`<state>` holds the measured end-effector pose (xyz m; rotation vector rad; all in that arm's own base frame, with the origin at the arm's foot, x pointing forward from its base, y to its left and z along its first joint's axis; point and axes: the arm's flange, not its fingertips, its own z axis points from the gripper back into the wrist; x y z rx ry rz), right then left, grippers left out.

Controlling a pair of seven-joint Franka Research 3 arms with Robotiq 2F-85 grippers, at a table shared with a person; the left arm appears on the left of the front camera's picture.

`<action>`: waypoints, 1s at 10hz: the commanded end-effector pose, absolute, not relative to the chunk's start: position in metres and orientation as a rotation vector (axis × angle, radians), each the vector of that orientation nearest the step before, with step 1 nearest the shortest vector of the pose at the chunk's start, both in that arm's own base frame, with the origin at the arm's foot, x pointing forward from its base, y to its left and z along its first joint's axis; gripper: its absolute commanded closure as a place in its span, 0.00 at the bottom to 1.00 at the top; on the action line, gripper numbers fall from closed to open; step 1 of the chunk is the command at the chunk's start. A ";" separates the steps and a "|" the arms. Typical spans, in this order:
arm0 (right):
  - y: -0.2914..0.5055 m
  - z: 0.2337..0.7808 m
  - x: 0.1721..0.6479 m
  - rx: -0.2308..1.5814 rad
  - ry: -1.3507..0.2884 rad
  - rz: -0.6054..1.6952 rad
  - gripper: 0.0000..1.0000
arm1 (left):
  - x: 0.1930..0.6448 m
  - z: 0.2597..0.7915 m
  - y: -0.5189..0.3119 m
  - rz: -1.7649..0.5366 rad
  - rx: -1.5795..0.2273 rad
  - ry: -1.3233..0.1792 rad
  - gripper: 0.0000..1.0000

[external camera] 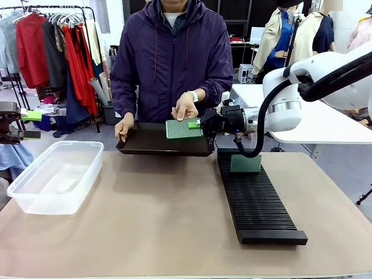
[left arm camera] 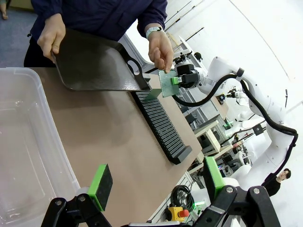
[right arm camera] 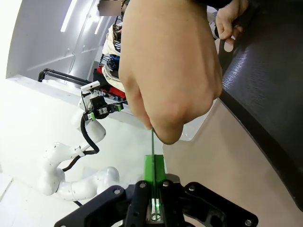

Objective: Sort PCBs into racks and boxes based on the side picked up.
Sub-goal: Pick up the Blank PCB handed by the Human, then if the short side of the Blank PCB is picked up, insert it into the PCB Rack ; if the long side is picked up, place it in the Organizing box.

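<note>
no readable text, labels or numbers anywhere tbh, dotted PCB (external camera: pixel 183 129) shows no legible print, clear box (external camera: pixel 40 203) at 8 o'clock and black rack (external camera: pixel 258 203) at 4 o'clock look unmarked

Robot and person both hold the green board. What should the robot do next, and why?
Probably wait, then pull the PCB away once the person's hand lets go: the right gripper is shut on its edge, but the hand pinches it too.
</note>
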<state>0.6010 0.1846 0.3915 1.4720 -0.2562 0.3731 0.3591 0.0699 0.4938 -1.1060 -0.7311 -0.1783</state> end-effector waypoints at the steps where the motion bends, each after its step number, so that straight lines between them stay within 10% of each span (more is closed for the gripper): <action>1: 0.191 0.395 0.610 1.492 -0.241 0.339 1.00 | 0.358 0.495 0.070 -0.180 -1.118 -0.736 0.00; 10: 0.185 0.391 0.601 1.473 -0.253 0.370 1.00 | 0.358 0.495 0.070 -0.180 -1.118 -0.736 0.00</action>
